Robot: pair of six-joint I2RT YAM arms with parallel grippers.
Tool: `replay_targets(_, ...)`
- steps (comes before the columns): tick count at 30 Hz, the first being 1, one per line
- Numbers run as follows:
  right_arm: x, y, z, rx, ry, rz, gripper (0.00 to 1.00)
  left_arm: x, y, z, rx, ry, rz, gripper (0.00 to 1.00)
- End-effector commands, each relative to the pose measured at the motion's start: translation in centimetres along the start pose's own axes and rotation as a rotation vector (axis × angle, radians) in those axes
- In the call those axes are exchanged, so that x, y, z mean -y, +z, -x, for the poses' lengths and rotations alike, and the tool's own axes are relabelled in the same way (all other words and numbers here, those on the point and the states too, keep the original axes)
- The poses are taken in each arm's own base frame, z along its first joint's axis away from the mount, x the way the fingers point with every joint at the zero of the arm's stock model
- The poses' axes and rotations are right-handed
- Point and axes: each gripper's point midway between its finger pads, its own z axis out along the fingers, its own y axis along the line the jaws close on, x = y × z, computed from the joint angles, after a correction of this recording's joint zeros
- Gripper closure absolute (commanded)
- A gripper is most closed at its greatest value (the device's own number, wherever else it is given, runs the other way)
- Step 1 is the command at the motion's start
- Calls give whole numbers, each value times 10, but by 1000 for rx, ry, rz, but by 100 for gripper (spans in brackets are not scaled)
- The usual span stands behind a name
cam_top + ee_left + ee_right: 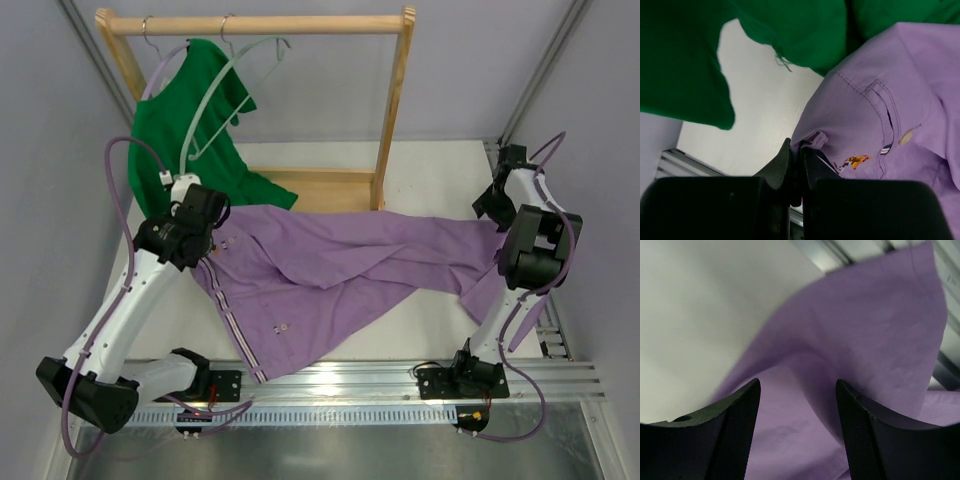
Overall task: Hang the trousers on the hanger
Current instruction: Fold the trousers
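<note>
The lilac trousers (330, 265) lie spread across the table, waistband to the left and legs to the right. My left gripper (207, 252) is shut on the waistband edge; the left wrist view shows purple fabric (880, 100) pinched between its fingertips (796, 150). My right gripper (488, 223) is open just above the leg end; the right wrist view shows the cloth (865, 325) rising in a fold between and behind its spread fingers (797, 395). The pale grey-green hanger (208, 95) hangs tilted and bare on the rack's top rail, in front of the green shirt.
A wooden clothes rack (390, 110) stands at the back of the table. A dark green T-shirt (185, 110) hangs at its left end on a lavender hanger, its hem touching the trousers' waistband; it fills the top of the left wrist view (680, 60). A metal rail (380, 380) runs along the near edge.
</note>
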Motion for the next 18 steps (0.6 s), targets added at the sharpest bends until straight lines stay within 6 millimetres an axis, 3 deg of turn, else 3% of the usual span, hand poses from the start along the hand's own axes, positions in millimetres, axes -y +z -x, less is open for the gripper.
replay_targets(1, 15, -15, -23, 12, -35, 17, 35, -39, -15, 38, 112, -6, 188, 100)
replay_targets(2, 25, -8, -41, -23, -42, -11, 35, -42, -20, 48, 133, -22, 198, 100)
replay_targets(6, 41, -12, -46, -19, -47, -62, 35, -53, -22, 58, 150, -12, 257, 100)
replay_targets(11, 43, -35, -8, 51, 31, -45, 35, -47, -14, 49, 117, -23, 229, 100)
replay_targets(14, 38, -37, 5, 44, 89, -18, 35, -36, -10, 42, 96, -37, 171, 100)
replay_targets(18, 33, -22, 1, 2, 67, -21, 35, -25, -6, 35, 75, -39, 116, 100)
